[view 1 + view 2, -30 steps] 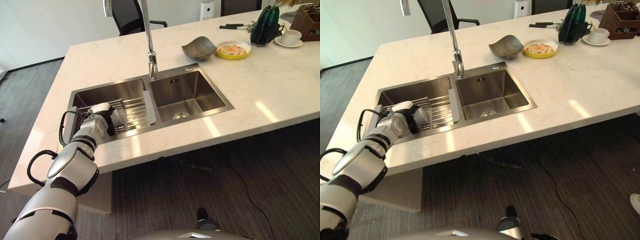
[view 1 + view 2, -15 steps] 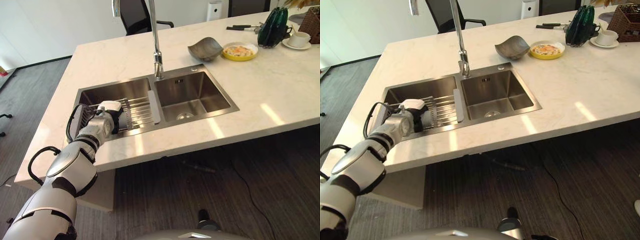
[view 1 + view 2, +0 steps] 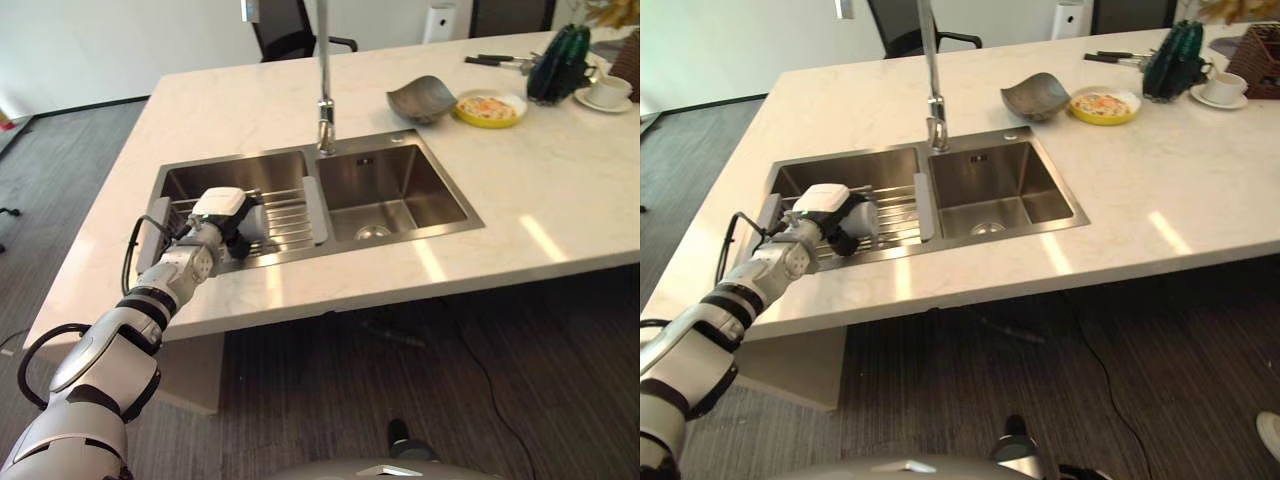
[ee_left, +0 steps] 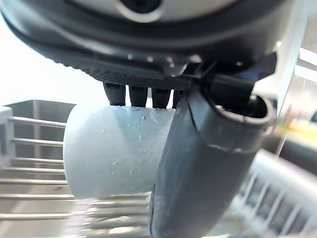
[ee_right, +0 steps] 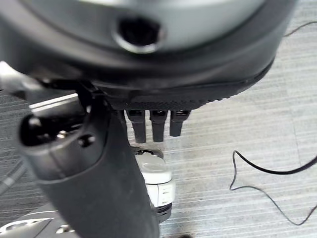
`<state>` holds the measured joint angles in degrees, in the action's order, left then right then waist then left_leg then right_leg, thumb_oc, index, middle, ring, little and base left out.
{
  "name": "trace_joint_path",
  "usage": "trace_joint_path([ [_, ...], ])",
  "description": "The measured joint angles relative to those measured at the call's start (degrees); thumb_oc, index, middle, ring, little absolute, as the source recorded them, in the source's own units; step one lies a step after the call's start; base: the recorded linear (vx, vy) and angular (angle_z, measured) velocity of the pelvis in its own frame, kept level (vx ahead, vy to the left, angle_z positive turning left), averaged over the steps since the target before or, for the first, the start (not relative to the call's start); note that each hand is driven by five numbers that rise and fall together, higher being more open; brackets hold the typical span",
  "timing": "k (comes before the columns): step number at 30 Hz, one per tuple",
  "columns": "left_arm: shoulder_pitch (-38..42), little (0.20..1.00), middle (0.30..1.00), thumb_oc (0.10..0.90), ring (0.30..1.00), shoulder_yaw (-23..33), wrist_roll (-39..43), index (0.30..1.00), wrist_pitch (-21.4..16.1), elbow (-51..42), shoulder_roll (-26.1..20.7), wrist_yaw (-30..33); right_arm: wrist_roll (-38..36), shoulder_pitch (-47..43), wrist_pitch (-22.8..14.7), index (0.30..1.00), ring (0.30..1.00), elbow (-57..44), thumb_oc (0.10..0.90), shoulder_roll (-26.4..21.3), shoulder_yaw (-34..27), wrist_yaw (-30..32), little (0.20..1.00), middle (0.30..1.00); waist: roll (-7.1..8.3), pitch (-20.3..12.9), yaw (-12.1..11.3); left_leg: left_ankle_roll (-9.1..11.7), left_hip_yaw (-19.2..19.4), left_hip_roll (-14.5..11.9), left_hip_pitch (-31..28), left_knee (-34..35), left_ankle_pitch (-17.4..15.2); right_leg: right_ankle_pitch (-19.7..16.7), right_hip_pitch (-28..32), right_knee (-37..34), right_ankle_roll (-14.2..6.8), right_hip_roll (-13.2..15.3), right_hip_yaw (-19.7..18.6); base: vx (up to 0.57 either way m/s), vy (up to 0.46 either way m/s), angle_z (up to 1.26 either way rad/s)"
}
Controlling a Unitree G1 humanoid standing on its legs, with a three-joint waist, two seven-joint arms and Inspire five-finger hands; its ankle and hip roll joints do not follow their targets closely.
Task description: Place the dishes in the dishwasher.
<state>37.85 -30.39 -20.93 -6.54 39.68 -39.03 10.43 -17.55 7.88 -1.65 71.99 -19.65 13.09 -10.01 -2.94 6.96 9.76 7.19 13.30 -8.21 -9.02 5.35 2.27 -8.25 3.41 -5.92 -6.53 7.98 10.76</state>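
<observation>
My left hand [image 3: 212,228] reaches over the left sink basin [image 3: 235,172] and is shut on a white cup [image 4: 111,156]. Fingers curl round one side of the cup and the thumb [image 4: 198,168] presses the other. The cup [image 3: 864,216] lies on its side just above the wire dish rack [image 3: 288,210] that spans this basin. On the far counter stand a grey bowl [image 3: 421,97] and a yellow plate with food [image 3: 489,107]. My right hand [image 5: 99,173] hangs over the floor with relaxed fingers and holds nothing.
A tall faucet [image 3: 325,105] rises between the two basins; the right basin [image 3: 385,185] is bare. At the far right of the counter [image 3: 560,190] are a dark green vase [image 3: 558,64], a white cup on a saucer [image 3: 608,90] and a wicker basket [image 3: 1255,60]. A black chair [image 3: 290,25] stands behind.
The whole view has shifted with the camera. My left hand has stayed shut on the white cup and moved a little further in over the dish rack.
</observation>
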Motion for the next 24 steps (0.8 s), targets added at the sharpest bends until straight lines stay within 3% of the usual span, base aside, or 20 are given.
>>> trace_joint_path([
  [3, -8.2, 0.3, 0.3, 0.4, 0.3, 6.8, 7.3, 0.3, -1.5, -12.2, 0.1, 0.4, 0.0, 0.6, 0.2, 0.9, 0.9, -0.3, 0.8, 0.9, -1.1, 0.1, 0.9, 0.9, -0.01, 0.0, -1.4, 0.2, -1.1, -0.4, -0.1, -0.1, 0.1, 0.4, 0.8, 0.0, 0.0, -0.3, 1.0, 0.02, -0.088, 0.21],
  [4, -13.7, 0.3, 0.3, 0.4, 0.3, 10.5, 13.4, 0.3, -3.2, -18.2, 0.5, 0.4, 0.0, 0.7, 0.4, 0.9, 0.9, -0.2, 0.8, 1.1, -1.1, 0.0, 0.9, 0.9, -0.09, 0.0, -1.9, 0.4, -1.9, -0.6, -0.4, -0.1, 0.2, 1.0, 1.7, 0.0, -0.1, -0.4, 1.9, 0.01, -0.105, 0.28],
  [7, -16.8, 0.3, 0.3, 0.4, 0.3, 13.0, 20.2, 0.3, -3.7, -21.5, 1.2, -0.2, 0.5, 1.3, 0.7, 0.9, 0.9, 0.0, 0.8, 1.1, -0.9, 0.0, 0.9, 0.9, -0.47, 0.0, -3.7, 0.6, -3.1, -0.8, -0.4, -0.1, 0.4, 1.2, 2.3, -0.1, 0.1, -0.5, 2.7, 0.02, -0.117, 0.19],
  [10, -21.6, 0.3, 0.3, 0.4, 0.3, 22.5, 32.0, 0.3, -4.6, -25.8, 7.1, -0.9, 2.0, 1.6, 1.1, 0.9, 0.9, -0.1, 0.8, 1.2, -0.6, -0.3, 0.9, 0.9, -0.92, 0.3, -5.2, 0.9, -4.7, -1.4, -0.4, -1.1, 0.2, 1.6, 3.6, -0.1, 0.4, -1.0, 3.9, 0.02, -0.086, 0.22],
  [12, -21.7, 0.3, 0.3, 0.4, 0.3, 23.9, 37.1, 0.3, -5.0, -25.9, 7.7, -0.9, 2.4, 1.9, 1.2, 0.9, 0.9, -0.1, 0.8, 0.9, -0.6, -0.6, 0.9, 0.9, -1.51, 0.3, -6.4, 1.1, -5.2, -1.9, -0.5, -1.3, 0.3, 1.8, 4.3, -0.1, 0.7, -1.3, 4.5, 0.03, -0.173, 0.24],
  [15, -26.0, 0.3, 0.3, 0.4, 0.3, 32.7, 52.1, 0.3, -6.8, -30.7, 15.6, -3.3, 4.7, 1.9, 1.6, 0.9, 0.9, -0.3, 0.8, -0.3, 0.4, -1.0, 0.9, 0.9, -3.4, 0.7, -7.8, 1.6, -8.6, -1.9, 1.0, -4.6, 0.2, 2.5, 5.8, -0.1, 1.2, -1.8, 6.7, 0.0, -0.206, 0.36],
  [17, -26.5, 0.3, 0.3, 0.4, 0.3, 33.3, 56.8, 0.3, -7.4, -31.2, 18.2, -3.9, 6.6, 1.9, 1.6, 0.9, 0.9, -0.2, 0.8, -0.3, 1.8, -1.2, 0.9, 0.9, -3.44, 0.6, -9.4, 2.6, -10.8, -1.4, 4.5, -9.7, 0.7, 2.9, 5.9, -0.1, 1.6, -1.5, 6.7, -0.09, -0.128, 0.49],
  [18, -26.6, 0.3, 0.3, 0.4, 0.3, 32.8, 59.8, 0.3, -7.4, -31.2, 19.2, -4.3, 6.8, 1.6, 1.7, 0.9, 0.9, -0.2, 0.8, -0.4, 1.7, -1.3, 0.9, 0.9, -3.21, 0.9, -10.3, 5.9, -13.1, 0.0, 7.7, -11.8, 4.0, 3.1, 5.9, 0.1, 1.9, -0.8, 7.4, -0.11, -0.102, 0.83],
  [19, -26.6, 0.3, 0.3, 0.4, 0.3, 32.5, 60.9, 0.3, -7.4, -31.2, 19.8, -4.7, 6.8, 1.7, 1.6, 0.9, 0.9, -0.3, 0.8, -0.5, 1.6, -1.3, 0.9, 0.9, -3.29, 0.9, -10.6, 7.2, -14.3, 0.6, 9.2, -10.9, 6.7, 3.2, 5.8, 0.2, 2.2, -0.7, 8.0, -0.14, -0.115, 1.46],
  [20, -26.6, 0.3, 0.3, 0.4, 0.3, 31.2, 61.9, 0.3, -7.3, -31.4, 20.4, -5.1, 6.8, 2.4, 1.6, 0.9, 0.9, -0.4, 0.8, -0.4, 1.5, -1.3, 0.9, 0.9, -2.23, 1.5, -10.3, 7.4, -16.0, 1.6, 8.6, -4.6, 14.8, 3.7, 5.2, -0.1, 3.8, 0.7, 10.4, -0.08, -0.05, 1.25],
  [21, -27.2, 0.3, 0.3, 0.4, 0.3, 31.2, 62.1, 0.3, -7.3, -31.5, 20.3, -5.4, 6.9, 2.2, 1.7, 0.9, 0.9, -0.2, 0.8, -0.3, 1.6, -1.3, 0.9, 0.9, -2.25, 1.6, -11.1, 6.7, -15.2, 1.7, 8.3, -3.9, 15.0, 3.5, 5.2, -0.1, 4.5, 1.1, 11.5, -0.12, -0.098, 1.11],
  [22, -27.8, 0.3, 0.3, 0.4, 0.3, 31.1, 62.1, 0.3, -7.2, -31.5, 20.2, -5.6, 7.7, 2.2, 1.6, 0.9, 0.9, 0.0, 0.8, -0.5, 1.6, -1.2, 0.9, 0.9, -2.13, 1.6, -11.6, 7.4, -11.7, 0.9, 8.0, -4.6, 13.7, 3.2, 5.4, -0.1, 5.3, 1.6, 13.7, -0.17, -0.102, 1.09],
  [23, -27.9, 0.3, 0.3, 0.4, 0.3, 31.2, 62.1, 0.3, -7.1, -31.5, 20.2, -5.7, 8.5, 2.4, 1.4, 0.9, 0.9, -0.2, 0.8, -0.8, 1.4, -1.3, 0.9, 0.9, -1.99, 1.6, -10.5, 7.6, -5.0, -1.7, 8.3, -7.4, 11.4, 3.6, 6.0, -0.1, 5.2, 2.0, 17.7, -0.17, -0.102, 1.19],
  [24, -27.9, 0.3, 0.3, 0.4, 0.3, 31.4, 62.1, 0.3, -7.2, -31.6, 20.2, -5.8, 8.5, 2.5, 1.3, 0.9, 0.9, -0.4, 0.8, -0.7, 1.2, -1.2, 0.9, 0.9, -2.01, 1.6, -10.0, 7.6, -1.9, -3.0, 8.3, -8.2, 10.7, 3.7, 6.0, -0.1, 5.2, 2.0, 19.2, -0.17, -0.097, 1.29],
])
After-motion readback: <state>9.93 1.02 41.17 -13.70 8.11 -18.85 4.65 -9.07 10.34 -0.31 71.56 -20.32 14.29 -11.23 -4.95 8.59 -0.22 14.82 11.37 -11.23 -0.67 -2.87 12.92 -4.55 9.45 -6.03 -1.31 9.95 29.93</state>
